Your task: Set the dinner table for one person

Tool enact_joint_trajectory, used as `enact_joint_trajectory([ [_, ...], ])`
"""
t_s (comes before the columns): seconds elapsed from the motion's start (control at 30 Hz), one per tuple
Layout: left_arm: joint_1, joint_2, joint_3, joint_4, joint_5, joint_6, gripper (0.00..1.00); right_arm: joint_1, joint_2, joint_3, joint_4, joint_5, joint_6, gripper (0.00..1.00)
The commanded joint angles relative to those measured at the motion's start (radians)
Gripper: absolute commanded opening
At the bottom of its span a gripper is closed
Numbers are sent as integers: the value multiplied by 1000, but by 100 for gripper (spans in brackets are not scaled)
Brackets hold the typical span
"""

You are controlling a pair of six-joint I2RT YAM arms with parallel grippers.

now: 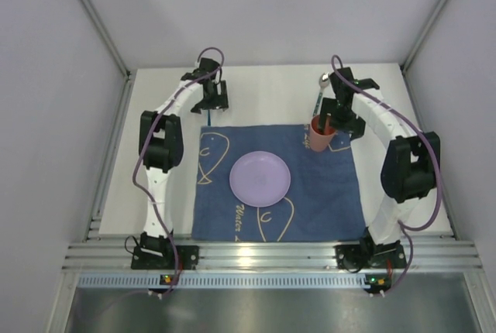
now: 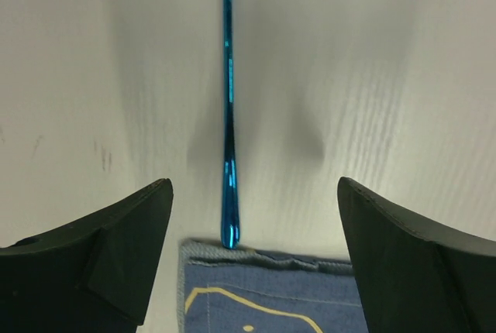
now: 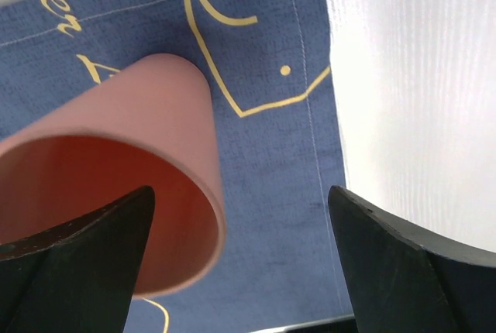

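On the white dinner table (image 1: 263, 97), the left gripper (image 2: 254, 193) hangs wide over a blue utensil (image 2: 227, 101) that ends at the mat's (image 1: 325, 193) far edge and runs straight away from it, between the jaws. The right gripper (image 3: 242, 193), also wide, stands over the pink cup's (image 3: 147, 116) rim at the mat's far right corner.

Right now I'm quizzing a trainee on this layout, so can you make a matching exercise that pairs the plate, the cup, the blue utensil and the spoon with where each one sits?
Things:
1. plate
2. cup
3. blue utensil
4. spoon

Places:
A. on the bare table, beyond the far right corner of the mat
B. middle of the mat
C. on the bare table, its end at the mat's far edge, left side
D. standing on the mat's far right corner

Pairs: 1-B; 2-D; 3-C; 4-A
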Motion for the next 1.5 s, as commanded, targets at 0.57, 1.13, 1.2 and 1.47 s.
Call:
enact_joint_trajectory([
  [0.57,44,266,256,73,-16,61,22,-23,-26,243,-134,95,-56,96],
  [1.13,55,-143,44,109,130,28,0,-165,529,779,40,-302,-53,92],
  [1.2,50,-261,-87,101,137,31,0,-159,617,832,28,-306,-47,89],
  [1.47,43,-631,-481,38,200,5,0,-150,757,913,90,-275,29,88],
])
